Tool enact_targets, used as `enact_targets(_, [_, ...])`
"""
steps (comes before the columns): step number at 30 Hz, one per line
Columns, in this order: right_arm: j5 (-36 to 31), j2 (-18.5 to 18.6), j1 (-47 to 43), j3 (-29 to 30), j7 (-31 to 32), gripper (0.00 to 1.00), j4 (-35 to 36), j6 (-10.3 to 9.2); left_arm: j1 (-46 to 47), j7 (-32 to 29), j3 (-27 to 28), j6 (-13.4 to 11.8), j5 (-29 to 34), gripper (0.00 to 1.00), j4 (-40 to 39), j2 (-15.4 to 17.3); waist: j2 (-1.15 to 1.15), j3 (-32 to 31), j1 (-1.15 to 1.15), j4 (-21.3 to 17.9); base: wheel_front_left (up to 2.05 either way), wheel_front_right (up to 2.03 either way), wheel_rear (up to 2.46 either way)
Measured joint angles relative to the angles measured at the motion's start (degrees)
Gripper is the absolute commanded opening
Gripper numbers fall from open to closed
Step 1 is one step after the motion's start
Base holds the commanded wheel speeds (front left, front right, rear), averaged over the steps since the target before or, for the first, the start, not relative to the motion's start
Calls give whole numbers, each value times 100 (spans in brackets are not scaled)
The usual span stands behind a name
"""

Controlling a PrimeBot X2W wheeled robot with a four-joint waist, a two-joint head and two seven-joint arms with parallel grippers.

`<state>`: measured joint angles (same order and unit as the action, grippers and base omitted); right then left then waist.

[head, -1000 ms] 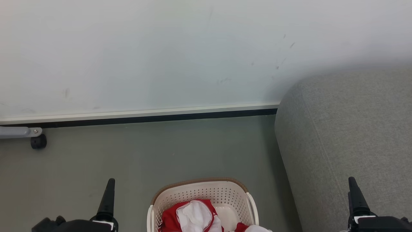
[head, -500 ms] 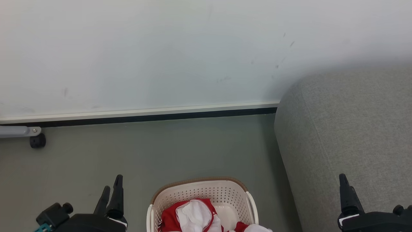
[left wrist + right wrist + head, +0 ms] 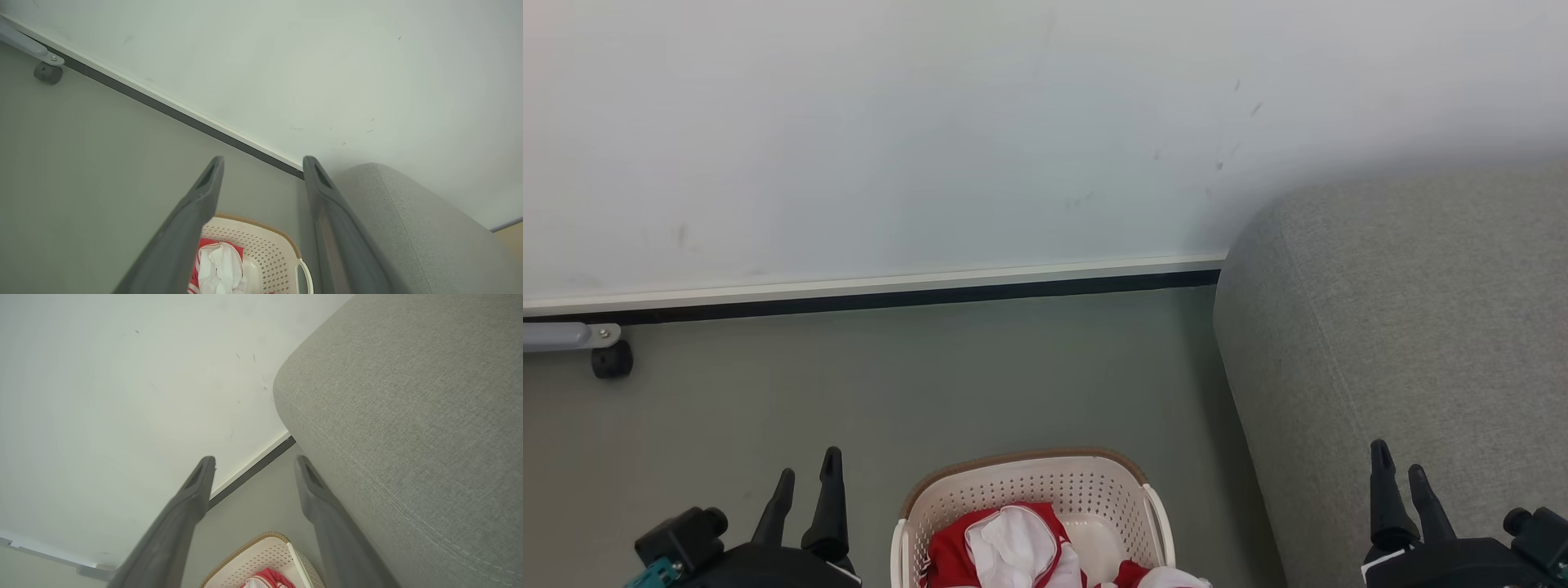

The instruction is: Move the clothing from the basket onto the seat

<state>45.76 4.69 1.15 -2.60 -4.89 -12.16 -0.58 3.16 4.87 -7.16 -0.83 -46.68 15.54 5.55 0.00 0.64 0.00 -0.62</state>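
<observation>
Grey-green floor (image 3: 947, 384), pale wall behind. Left gripper (image 3: 808, 465): two long dark fingers parted, holding nothing. Right gripper (image 3: 1397, 459): likewise parted, empty. Between them, cream-white perforated plastic basket (image 3: 1029, 490) with brown rim. Soft red-and-white sports clothing (image 3: 1013, 543) heaped inside, perhaps more below frame edge. Large grey fabric-upholstered seat (image 3: 1421, 310) just beside basket, no garment on visible part. Judgement: nothing moved yet, whole transfer left.

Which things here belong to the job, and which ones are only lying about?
Belong to the job: clothing, basket, seat, left gripper and right gripper, both open and empty.

Only lying about: small black wheel under a grey bar, baseboard, wall, floor.
</observation>
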Motion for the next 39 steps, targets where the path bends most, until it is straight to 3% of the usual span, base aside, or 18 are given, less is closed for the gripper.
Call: enact_targets(39, [-3339, 194, -233, -695, -848, 100, 330, -448, -236, 849, -176, -575, 3169, 100, -15, 14, 0, -88, 0, -81, 0, 0, 0])
